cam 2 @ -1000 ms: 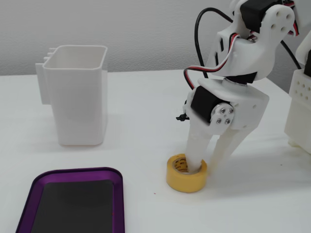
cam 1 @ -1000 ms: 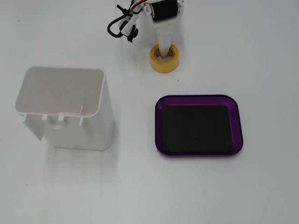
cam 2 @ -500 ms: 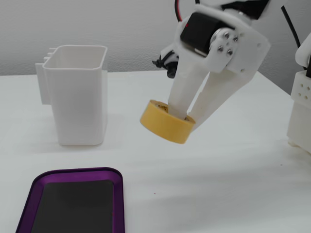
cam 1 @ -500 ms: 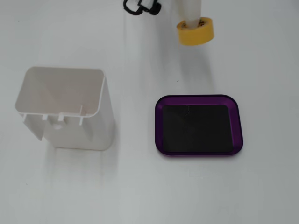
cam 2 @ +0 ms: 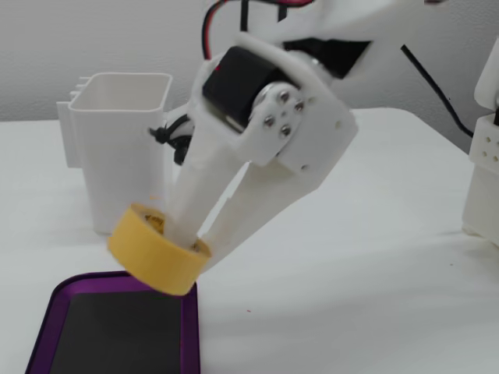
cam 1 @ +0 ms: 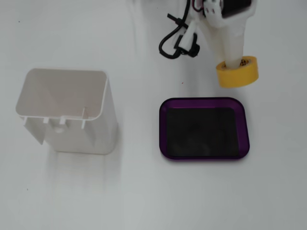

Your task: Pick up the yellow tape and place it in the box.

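In the fixed view from above, the white arm (cam 1: 225,19) enters at the upper right of the frame, and its fingers (cam 1: 233,63) are clamped on the yellow tape (cam 1: 238,72): one finger goes down through the roll's hole, the other is hidden, so the roll's wall sits pinched between them. The tape hangs tilted, just above the top edge of the purple box (cam 1: 204,128) in the picture and not touching it. The box lies flat on the white table (cam 1: 144,191) at centre right, its black base bare. A tall white bin (cam 1: 67,111) stands at the left of the frame, well apart from the box. A looped black cable (cam 1: 173,45) lies near the arm at top centre.

In the side fixed view, the tape (cam 2: 156,251) is at lower left of the frame, lifted clear of the table and tilted, with one finger (cam 2: 193,204) passing into its core and the other running along its outside. It hangs over the far right corner of the box (cam 2: 187,343), whose purple rim shows at the bottom left. The bin (cam 2: 121,148) stands behind, at upper left. The arm (cam 2: 273,109) fills the upper middle of the frame.
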Action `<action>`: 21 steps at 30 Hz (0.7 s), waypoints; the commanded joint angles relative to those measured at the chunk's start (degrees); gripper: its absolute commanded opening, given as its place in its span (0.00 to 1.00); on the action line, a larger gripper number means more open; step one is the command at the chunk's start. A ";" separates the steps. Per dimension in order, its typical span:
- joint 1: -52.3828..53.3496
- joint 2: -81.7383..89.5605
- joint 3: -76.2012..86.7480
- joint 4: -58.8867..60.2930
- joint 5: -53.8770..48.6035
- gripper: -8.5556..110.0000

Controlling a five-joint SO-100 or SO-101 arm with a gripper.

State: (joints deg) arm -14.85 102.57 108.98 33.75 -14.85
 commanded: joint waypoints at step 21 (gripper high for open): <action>4.48 -12.39 -10.90 5.19 0.44 0.12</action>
State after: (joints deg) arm -10.99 89.21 100.46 37.18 -14.41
